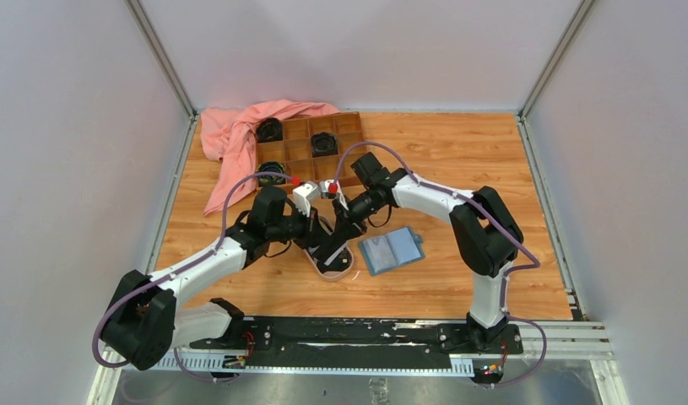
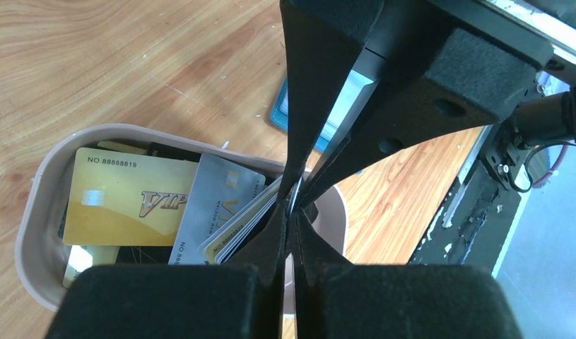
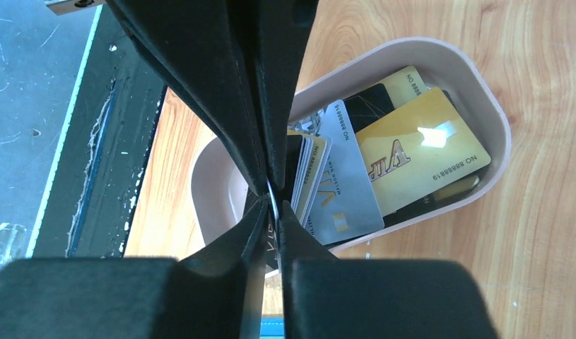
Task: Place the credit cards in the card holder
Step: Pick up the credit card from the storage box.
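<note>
Left gripper (image 2: 290, 215) is pinched tight on a thin card (image 2: 296, 191) that shows only edge-on. The right gripper (image 3: 271, 210) meets it nose to nose, jaws narrowed onto that same card. The card's colour and face cannot be made out beyond a sliver of lettering between the right fingers. Both grippers hang over the pink oval dish (image 2: 30, 233) holding the other credit cards (image 2: 129, 205): a gold VIP card flat on top, a grey one overlapping it, several leaning in a fan, and dark ones mostly buried. The blue card holder (image 1: 392, 250) lies open on the wooden table (image 1: 492, 169) just right of the dish. From the left wrist only its corner shows.
</note>
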You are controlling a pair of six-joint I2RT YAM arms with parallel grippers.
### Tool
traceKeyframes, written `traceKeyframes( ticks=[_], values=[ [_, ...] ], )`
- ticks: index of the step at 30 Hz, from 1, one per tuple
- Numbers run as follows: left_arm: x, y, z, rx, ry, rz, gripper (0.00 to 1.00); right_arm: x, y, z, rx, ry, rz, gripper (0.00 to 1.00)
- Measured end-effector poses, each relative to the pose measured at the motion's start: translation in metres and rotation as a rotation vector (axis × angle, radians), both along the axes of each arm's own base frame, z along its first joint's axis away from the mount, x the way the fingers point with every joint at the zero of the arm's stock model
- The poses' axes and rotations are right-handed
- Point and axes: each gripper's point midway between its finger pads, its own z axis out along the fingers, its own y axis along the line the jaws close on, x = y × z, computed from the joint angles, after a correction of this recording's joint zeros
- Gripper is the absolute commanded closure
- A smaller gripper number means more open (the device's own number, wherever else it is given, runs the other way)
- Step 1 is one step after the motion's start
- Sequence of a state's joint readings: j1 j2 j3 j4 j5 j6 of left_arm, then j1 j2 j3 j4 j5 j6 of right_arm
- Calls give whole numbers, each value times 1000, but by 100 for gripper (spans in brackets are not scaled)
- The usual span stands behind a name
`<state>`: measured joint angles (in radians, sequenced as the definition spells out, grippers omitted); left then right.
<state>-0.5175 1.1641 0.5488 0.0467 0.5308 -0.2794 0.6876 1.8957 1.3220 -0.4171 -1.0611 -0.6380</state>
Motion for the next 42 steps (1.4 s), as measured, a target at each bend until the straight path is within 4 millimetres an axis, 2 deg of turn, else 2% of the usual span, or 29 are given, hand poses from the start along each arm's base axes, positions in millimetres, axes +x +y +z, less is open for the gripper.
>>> traceKeyframes(
  ticks=[2,4,7,9,16,22,32,35,38,41,42],
  values=[
    [0,1,-1,3,0,-1,99,-1,1,0,-3,0,12,95],
    [0,1,-1,4,-2,-2,94,-2,1,0,-2,2,21,99],
    [-1,1,-2,1,2,-2,73,-4,-1,-1,-4,7,32,100],
    [-1,1,-1,-4,9,2,66,-5,-1,-1,-6,5,37,100],
    [-3,3,1,-9,3,15,62,-5,0,-2,-18,29,46,100],
    [-9,4,-10,48,14,11,67,-7,-1,-3,-29,58,54,100],
    [-12,10,-19,102,34,26,68,-11,-4,-11,-54,100,56,100],
    [-12,10,-19,102,33,25,77,-11,-4,-10,-53,103,58,100],
    [-12,9,-18,102,35,22,96,-11,-4,-9,-52,106,58,100],
    [-13,7,-18,97,41,10,100,-9,-4,-10,-54,107,55,99],
    [-14,6,-18,96,41,3,100,-9,-4,-10,-55,109,55,93]
  ],
)
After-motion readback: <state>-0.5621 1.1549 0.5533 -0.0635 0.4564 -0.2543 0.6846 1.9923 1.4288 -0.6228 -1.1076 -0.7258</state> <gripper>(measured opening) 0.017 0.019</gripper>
